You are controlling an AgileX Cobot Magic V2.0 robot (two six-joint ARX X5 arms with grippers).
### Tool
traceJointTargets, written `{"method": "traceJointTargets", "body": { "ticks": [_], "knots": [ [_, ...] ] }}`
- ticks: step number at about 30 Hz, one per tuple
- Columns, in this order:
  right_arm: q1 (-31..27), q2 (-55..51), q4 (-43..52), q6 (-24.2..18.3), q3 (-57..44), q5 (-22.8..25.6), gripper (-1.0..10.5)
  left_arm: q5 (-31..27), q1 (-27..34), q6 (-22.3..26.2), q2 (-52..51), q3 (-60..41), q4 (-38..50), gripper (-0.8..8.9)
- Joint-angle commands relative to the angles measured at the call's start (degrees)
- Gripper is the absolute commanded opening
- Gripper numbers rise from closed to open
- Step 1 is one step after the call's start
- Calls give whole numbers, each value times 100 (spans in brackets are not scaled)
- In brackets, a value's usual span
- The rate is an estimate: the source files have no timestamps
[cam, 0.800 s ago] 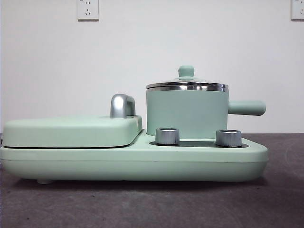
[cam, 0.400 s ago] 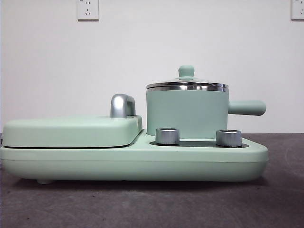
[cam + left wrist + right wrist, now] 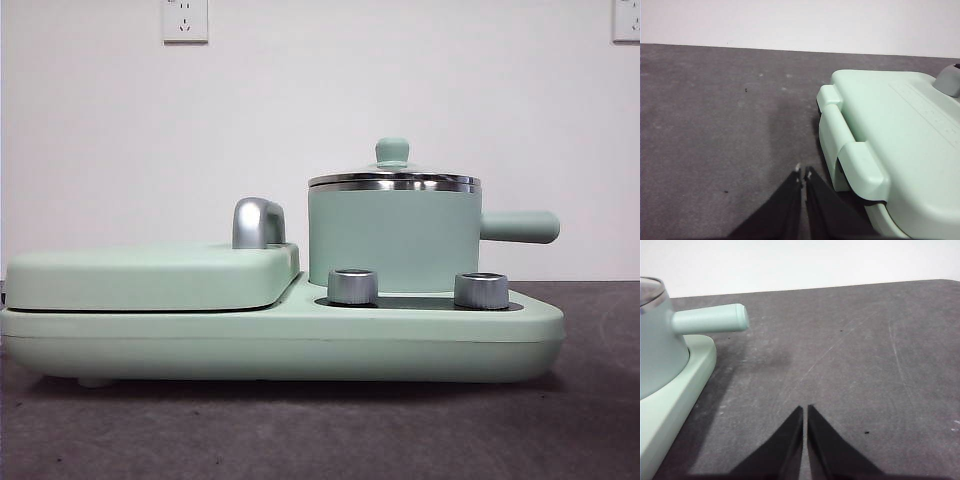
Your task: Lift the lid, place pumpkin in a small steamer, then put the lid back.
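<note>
1. On the dark grey counter [image 3: 320,430] stands a long mint-green cooker base [image 3: 280,340] with two chrome dials [image 3: 352,286] along its front edge.
2. On the base's right half sits the small steamer [image 3: 392,240], a mint-green cylindrical pot with a chrome rim and a straight side handle pointing right.
3. The round lid [image 3: 394,178], silver-rimmed with a small mint-green knob, rests closed on the steamer.
4. The base's left half carries a flat, wide mint-green cover [image 3: 150,275] with a chrome handle [image 3: 257,222].
5. The left claw [image 3: 803,175] hangs over bare counter just beside the cover's end, its black jaws pressed together.
6. The right claw [image 3: 805,411] hangs over bare counter near the steamer's handle, jaws likewise pressed together.
7. The pumpkin appears in no view.
</note>
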Motion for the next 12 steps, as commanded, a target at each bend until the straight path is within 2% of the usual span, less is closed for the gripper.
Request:
{"method": "traceJointTargets", "body": {
  "ticks": [1, 12],
  "knots": [
    [-13, -9, 52, -55, -28, 9, 11, -13, -2, 52, -9, -114, -9, 16],
    [-17, -9, 52, -57, -28, 7, 11, 9, 120, 52, -9, -111, -13, 16]
  ]
}}
